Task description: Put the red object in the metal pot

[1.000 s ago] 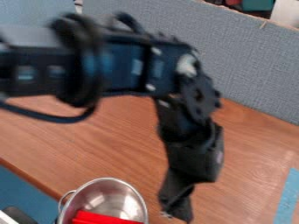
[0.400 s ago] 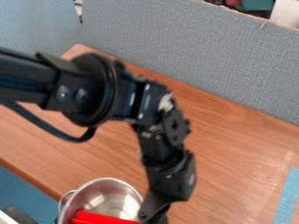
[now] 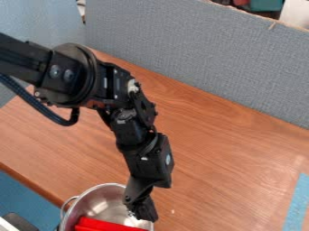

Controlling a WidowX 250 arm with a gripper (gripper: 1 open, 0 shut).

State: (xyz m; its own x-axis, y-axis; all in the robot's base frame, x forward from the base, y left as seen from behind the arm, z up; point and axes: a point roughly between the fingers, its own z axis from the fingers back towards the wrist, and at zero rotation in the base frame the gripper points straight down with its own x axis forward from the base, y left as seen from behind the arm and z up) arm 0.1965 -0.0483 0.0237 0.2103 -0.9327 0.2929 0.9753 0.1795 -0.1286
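Observation:
The metal pot (image 3: 87,197) sits at the bottom edge of the view, shiny and round, partly cut off by the frame. Inside it, low against the near wall, lies the red object (image 3: 89,224); only part of it shows. My gripper (image 3: 141,206) hangs from the black arm right above the pot's right rim, pointing down. Its dark fingers stand apart with nothing between them, and the red object lies clear of them to the left.
The wooden table (image 3: 229,153) stretches to the right and back. A grey-blue partition wall (image 3: 205,54) closes off the far side. The black arm with its cables (image 3: 72,81) reaches in from the upper left.
The arm has swung left and pulled back from the camera. The gripper has shifted from just right of the pot to over its right rim. The red object stays in the pot.

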